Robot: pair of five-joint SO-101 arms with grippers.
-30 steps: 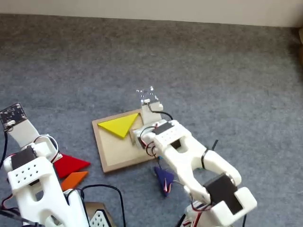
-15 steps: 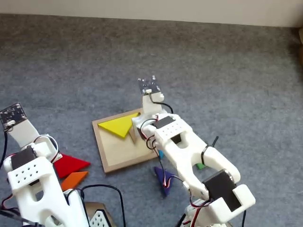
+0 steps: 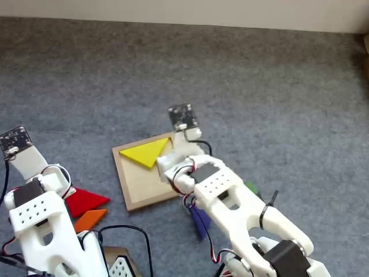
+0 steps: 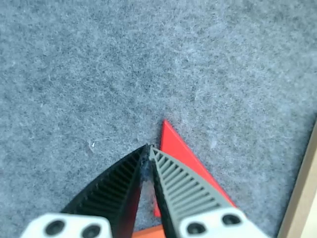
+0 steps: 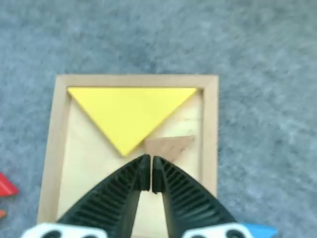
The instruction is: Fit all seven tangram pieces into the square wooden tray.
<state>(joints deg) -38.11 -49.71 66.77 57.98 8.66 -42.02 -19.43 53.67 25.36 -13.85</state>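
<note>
- The left arm (image 3: 40, 225) and right arm (image 3: 230, 199) are chunky white plastic shells, each with a flat panel dotted with small round holes.
- Black motor blocks (image 3: 27, 193) sit between the white segments.
- Thin red, black and white wires (image 3: 183, 183) loop out near the joints, and a thicker black cable (image 3: 124, 227) trails by the left base.
- A small dark circuit board (image 3: 181, 117) caps the right wrist.
- The left fingers (image 4: 183, 186) are ribbed, one black and one grey, on white bases with dark screw holes.
- The right fingers (image 5: 116, 196) are dark and ribbed too.
</note>
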